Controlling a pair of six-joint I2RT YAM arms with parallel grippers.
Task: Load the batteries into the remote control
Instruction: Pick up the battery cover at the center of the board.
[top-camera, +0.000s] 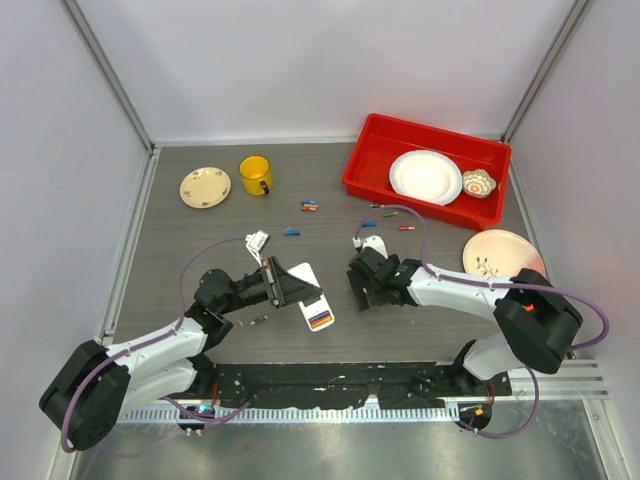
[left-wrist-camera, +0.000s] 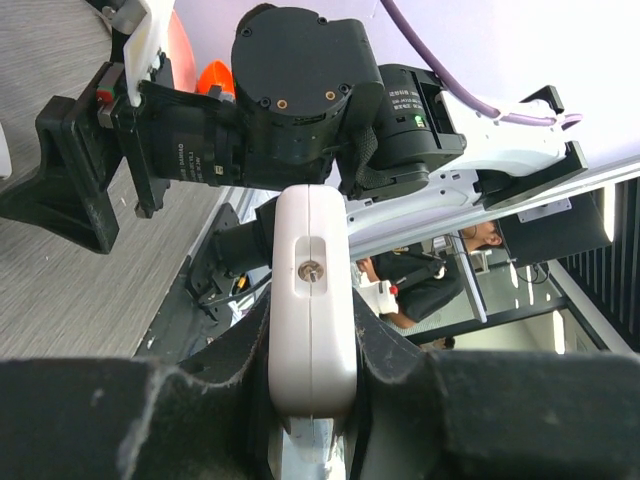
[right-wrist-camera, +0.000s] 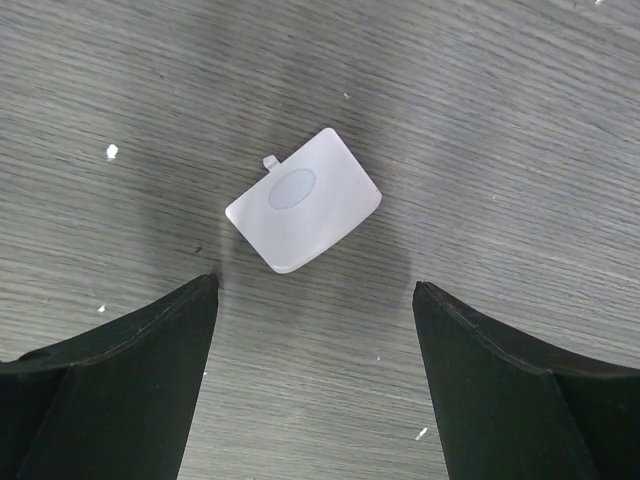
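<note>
My left gripper is shut on the white remote control and holds it tilted, back side up. The open end of its battery bay shows orange and blue. In the left wrist view the remote is clamped edge-on between the jaws of the left gripper. My right gripper is open and empty just right of the remote. In the right wrist view the right gripper hovers over a small white battery cover lying flat on the table. Loose batteries lie farther back, more of them at the right.
A red bin at the back right holds a white plate and a small patterned bowl. A yellow mug and a cream plate stand at the back left. A pink plate lies on the right.
</note>
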